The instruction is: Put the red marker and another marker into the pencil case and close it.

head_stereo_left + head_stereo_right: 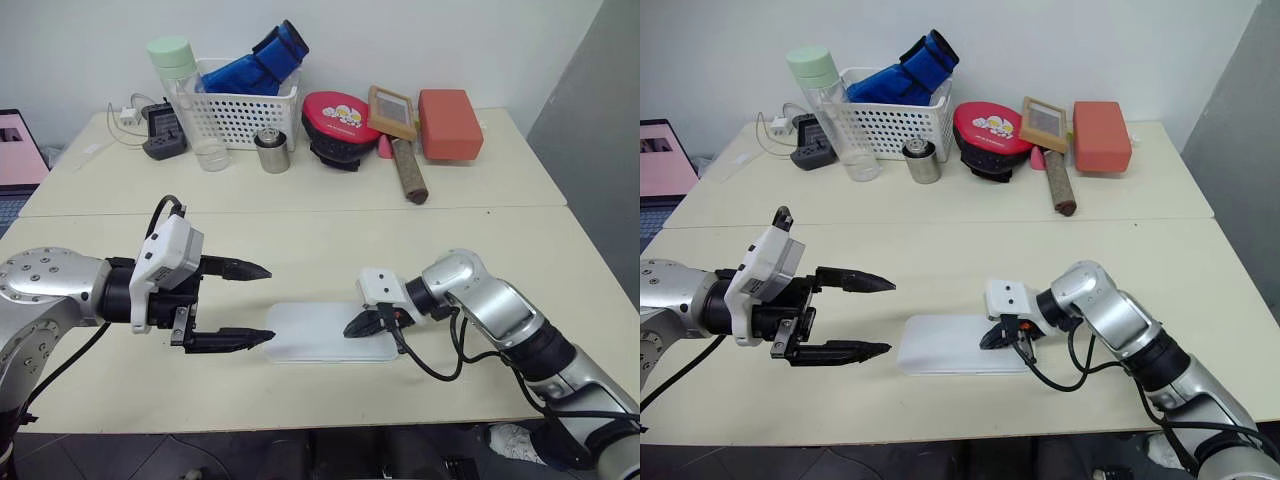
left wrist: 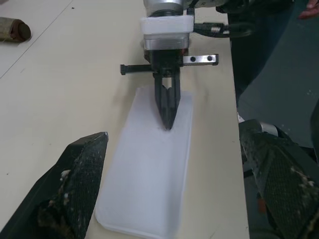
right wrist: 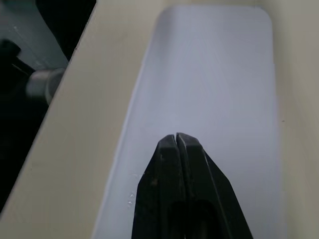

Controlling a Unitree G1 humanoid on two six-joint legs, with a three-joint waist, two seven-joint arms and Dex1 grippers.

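The pencil case (image 1: 325, 333) lies flat and closed on the counter (image 1: 300, 225), its long axis running from one tool to the other. The right tool (image 1: 359, 325), closed and empty, is pressed on its right end. The left tool (image 1: 262, 303) is held wide open beside its left end. No writing can be read.

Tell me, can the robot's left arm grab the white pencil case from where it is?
Probably yes. The left gripper stands open just beside the near end of the closed pencil case, with nothing between them. The shut right gripper rests its tips on the lid's far end, away from that side.
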